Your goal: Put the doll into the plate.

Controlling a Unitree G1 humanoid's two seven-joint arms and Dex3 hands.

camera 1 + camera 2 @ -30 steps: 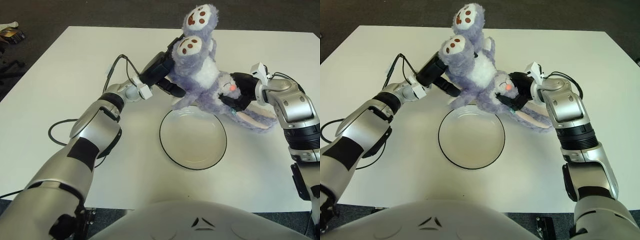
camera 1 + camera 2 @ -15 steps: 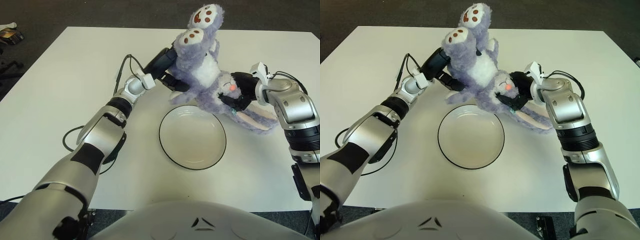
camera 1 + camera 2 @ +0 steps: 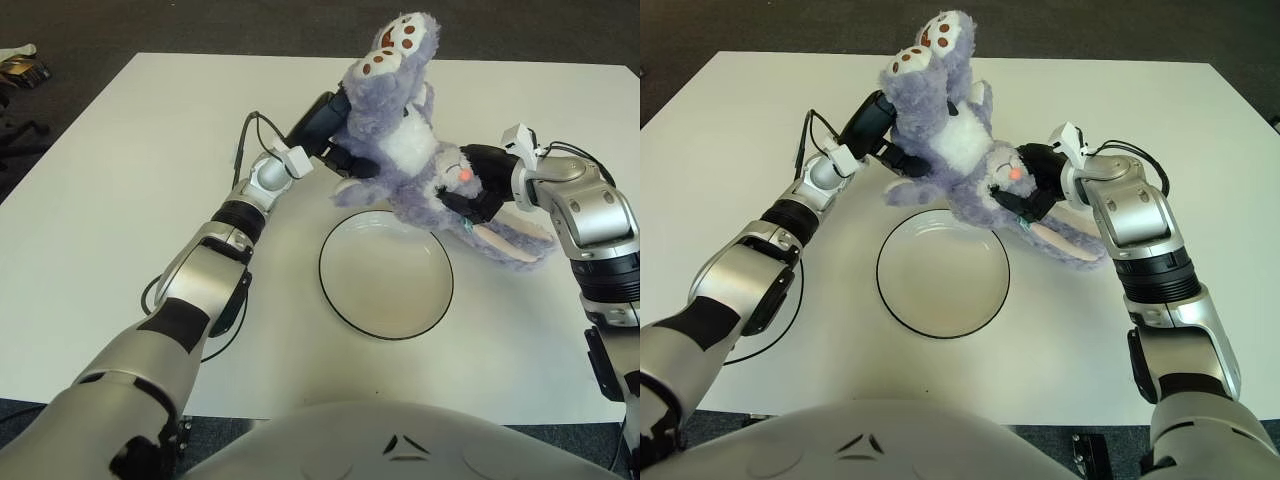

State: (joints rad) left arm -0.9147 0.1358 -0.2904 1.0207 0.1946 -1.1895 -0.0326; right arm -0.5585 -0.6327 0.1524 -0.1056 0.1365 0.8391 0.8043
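So my left hand [image 3: 325,135] is still closing on the doll [image 3: 405,150] from the 9 o'clock side, fingers wrapping around its back and lower body, and my right hand [image 3: 485,190] has it pinched at the head end, over at 3 o'clock. What's changed over the last second: my left arm has stretched out further across the desk [image 3: 120,200] and the doll's feet have swung over a bit — the brown paw pads are bunched closer together up at 12 now, tilted more to the right. The doll is upside down, feet high, head low with that orange nose pointing my way.

Thing is, it's not in the plate [image 3: 385,273] yet. The doll hangs just past the plate's far rim, around 12 to 1 o'clock of it, with one long pink-lined ear trailing on the desk at about 2 o'clock of the plate. My guess is I've mostly just re-angled it — it has to come toward me and down before both hands let go.
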